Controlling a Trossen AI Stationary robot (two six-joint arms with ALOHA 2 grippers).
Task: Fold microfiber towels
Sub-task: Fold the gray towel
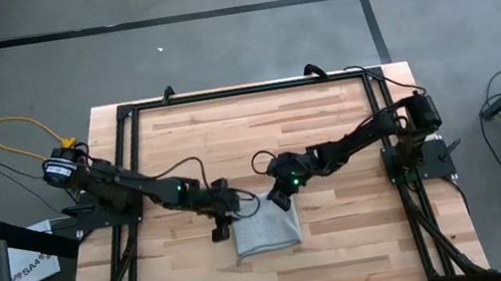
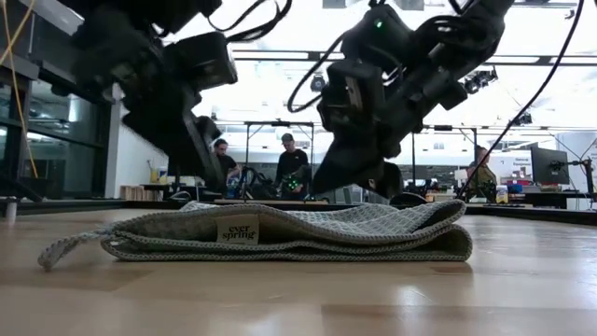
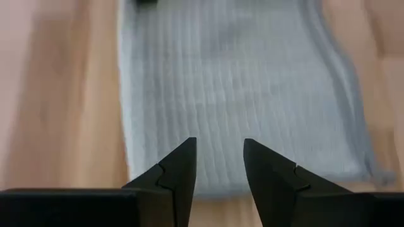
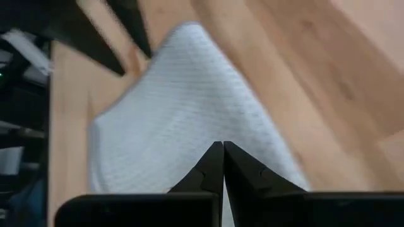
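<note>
Towel (image 1: 266, 232) lies folded flat on the wooden surface (image 1: 328, 118), just ahead of the left fingers (image 3: 183, 165), which stand apart over its edge. Right fingers (image 4: 222, 165) are pressed together above its far corner, holding nothing.

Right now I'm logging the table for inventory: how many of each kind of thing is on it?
Microfiber towel, grey-blue, folded: 1
Grippers over it: 2, left gripper open, right gripper shut
Total: 3
</note>
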